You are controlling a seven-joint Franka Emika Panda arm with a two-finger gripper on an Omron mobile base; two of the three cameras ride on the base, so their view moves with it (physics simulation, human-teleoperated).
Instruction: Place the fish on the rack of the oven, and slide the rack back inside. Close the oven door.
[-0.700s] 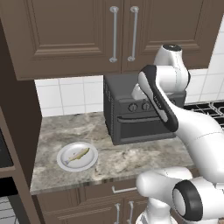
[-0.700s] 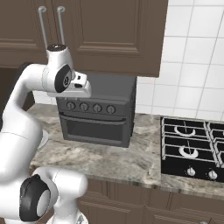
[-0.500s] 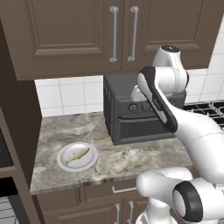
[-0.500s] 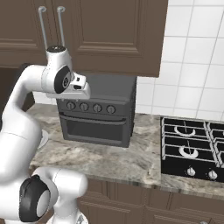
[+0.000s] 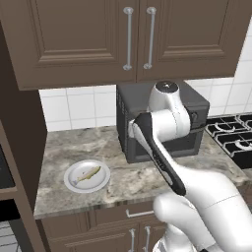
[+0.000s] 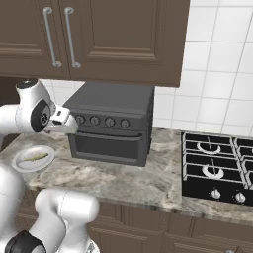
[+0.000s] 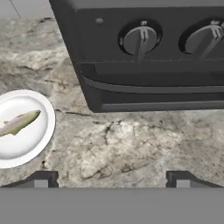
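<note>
Well apart, fingers point(image 7: 111, 177) spread wide, empty; fish point(image 7: 18, 123) lies on plate point(image 7: 41, 138), upper-left.

Sitting on the surface point(image 5: 133, 179): one fish point(image 5: 89, 173), one white plate point(image 5: 74, 183), one dark oven point(image 6: 112, 129). The oven is showing four round knobs point(image 6: 109, 122) and one door point(image 6: 109, 147). One gas hob point(image 6: 217, 168) is adjoining. Overhead cabinet doors are carrying two bar handles point(image 5: 128, 38).

glossy white rounded arm point(image 5: 197, 192), dark joint seams, small dark fingertips point(image 7: 41, 178)
</note>
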